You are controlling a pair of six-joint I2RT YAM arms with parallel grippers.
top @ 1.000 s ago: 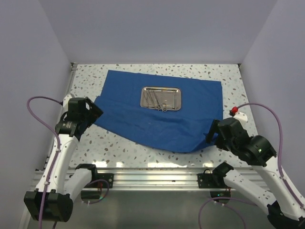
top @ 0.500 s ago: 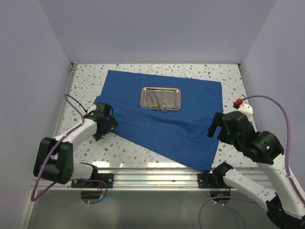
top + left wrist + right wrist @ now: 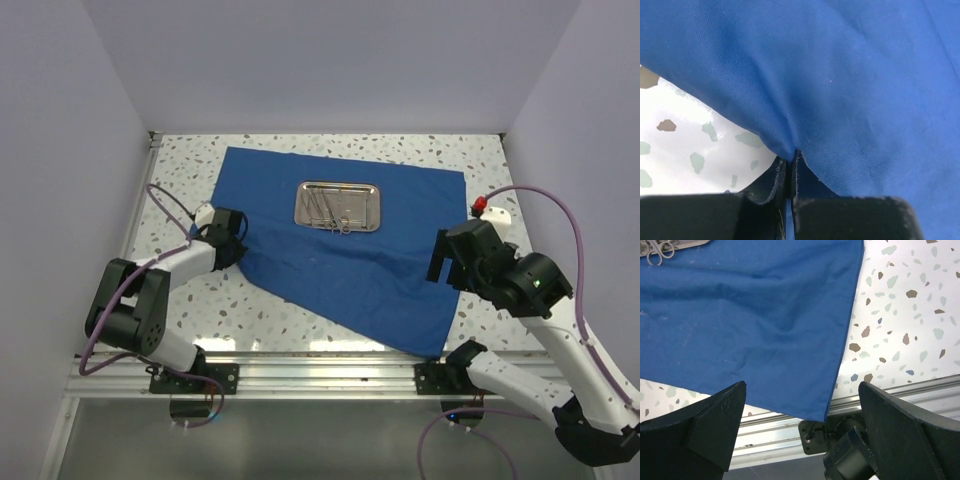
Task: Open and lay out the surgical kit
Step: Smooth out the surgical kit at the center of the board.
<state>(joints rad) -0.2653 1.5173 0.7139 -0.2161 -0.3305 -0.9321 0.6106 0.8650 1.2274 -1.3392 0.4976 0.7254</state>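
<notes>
Lying spread on the surface (image 3: 180,170): royal-blue cloth wrap (image 3: 350,260), steel tray (image 3: 374,206) of silver instruments (image 3: 328,208) on its far middle. Pinching the wrap's left edge: left hand (image 3: 790,165), clamped tight. Hovering over the near-right corner: right hand (image 3: 802,386), wide, empty.

The cloth wrap (image 3: 340,255) is showing plain royal blue, without any pattern. The tray (image 3: 376,207) is shining silver. The table (image 3: 185,170) is appearing white with scattered grey, brown and bluish speckles. The cables (image 3: 540,189) are looking purple, and the arms (image 3: 590,365) are showing white and black.
</notes>
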